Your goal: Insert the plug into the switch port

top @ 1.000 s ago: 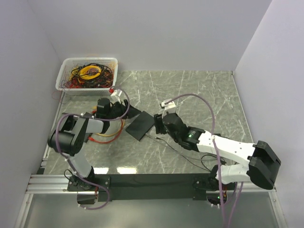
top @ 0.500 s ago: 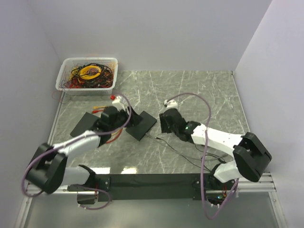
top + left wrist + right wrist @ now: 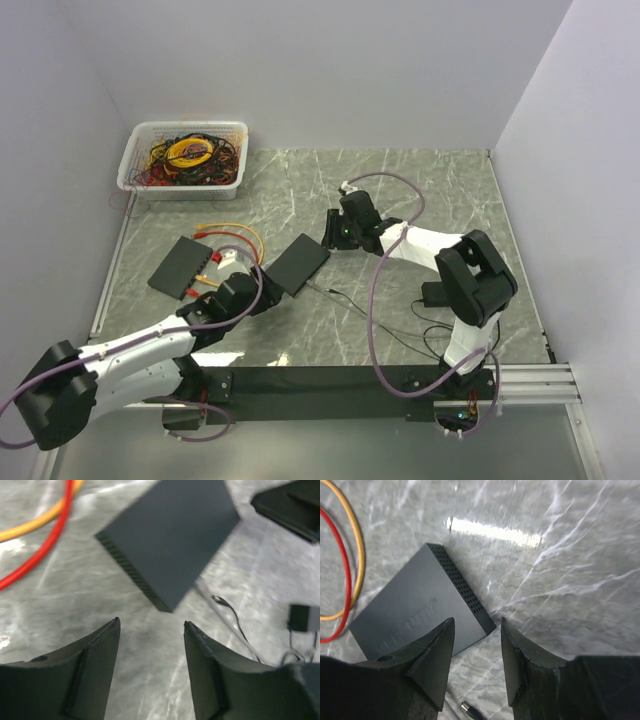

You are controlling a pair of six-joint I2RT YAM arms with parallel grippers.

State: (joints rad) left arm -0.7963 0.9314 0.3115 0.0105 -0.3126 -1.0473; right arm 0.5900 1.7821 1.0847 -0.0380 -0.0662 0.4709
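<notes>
Your left gripper (image 3: 255,295) low over the desk (image 3: 420,180), just beside the near corner of the centre switch (image 3: 297,263), your right gripper (image 3: 333,238) near its far corner, second switch (image 3: 183,266) to the left, orange cable (image 3: 243,229) looping between the two switches, basket of cables (image 3: 185,155) at the far left corner.

A: Any readable text in those frames?
B: One candidate only. Right wrist view showed faint embossed lettering (image 3: 405,626) on the switch (image 3: 427,597) lid, toward the lid's 7 o'clock corner. Contrast was too low to read it.
A: Top and left wrist views?
B: Nothing legible in either.
</notes>
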